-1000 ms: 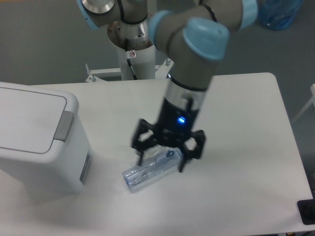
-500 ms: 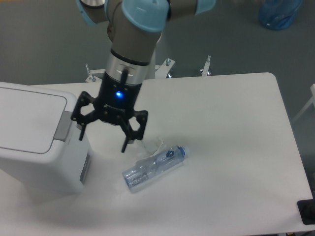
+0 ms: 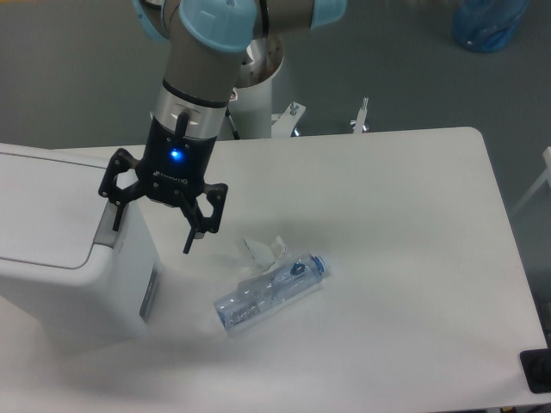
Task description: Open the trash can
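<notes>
Right now my black two-finger gripper (image 3: 151,225) hangs with its fingers spread wide and nothing between them, straddling the near right corner of the large white boxy plastic trash can (image 3: 60,249). That bin sits at the left edge of the pale table (image 3: 413,258), its flat white lid (image 3: 47,206) shut as far as I can judge.

What matters for me is the grey rectangular push tab (image 3: 105,232), a narrow strip running front to back along the lid's right-hand edge. One finger (image 3: 113,209) sits over or just beside the top of that strip, while the other (image 3: 191,231) hangs out past the bin's right wall, above the tabletop. So the tab lies under one side of my open hand, not under its middle. I cannot tell from this single view whether the finger is touching the tab or hovering above it.

My reading is that the press has not been made yet; I would want the finger squarely above the strip before pushing down.

A crushed clear plastic bottle (image 3: 269,292) lies on the table well to the right of the bin, out of the way.
</notes>
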Controlling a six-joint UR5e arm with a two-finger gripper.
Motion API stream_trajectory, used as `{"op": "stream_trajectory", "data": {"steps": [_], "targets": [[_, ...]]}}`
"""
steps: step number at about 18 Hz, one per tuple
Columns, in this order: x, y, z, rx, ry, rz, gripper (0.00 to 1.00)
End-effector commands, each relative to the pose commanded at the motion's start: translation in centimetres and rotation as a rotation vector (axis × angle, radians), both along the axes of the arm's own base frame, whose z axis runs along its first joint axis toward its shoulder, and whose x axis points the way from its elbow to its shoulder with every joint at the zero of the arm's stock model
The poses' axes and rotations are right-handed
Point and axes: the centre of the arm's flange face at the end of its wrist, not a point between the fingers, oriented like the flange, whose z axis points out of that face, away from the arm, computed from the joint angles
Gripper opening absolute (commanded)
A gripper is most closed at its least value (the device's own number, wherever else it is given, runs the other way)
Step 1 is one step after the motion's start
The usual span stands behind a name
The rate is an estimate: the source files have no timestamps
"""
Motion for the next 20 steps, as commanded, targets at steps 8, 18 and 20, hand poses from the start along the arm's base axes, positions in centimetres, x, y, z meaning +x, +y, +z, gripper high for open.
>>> {"op": "stream_trajectory", "data": {"steps": [8, 18, 20], "targets": [[0.5, 0.0, -1.0, -0.016, -0.009, -0.008, 1.0], [0.1, 0.5, 1.7, 0.025, 0.028, -0.012, 1.0], [-0.6, 1.3, 2.7, 0.045, 0.046, -0.014, 1.0]]}}
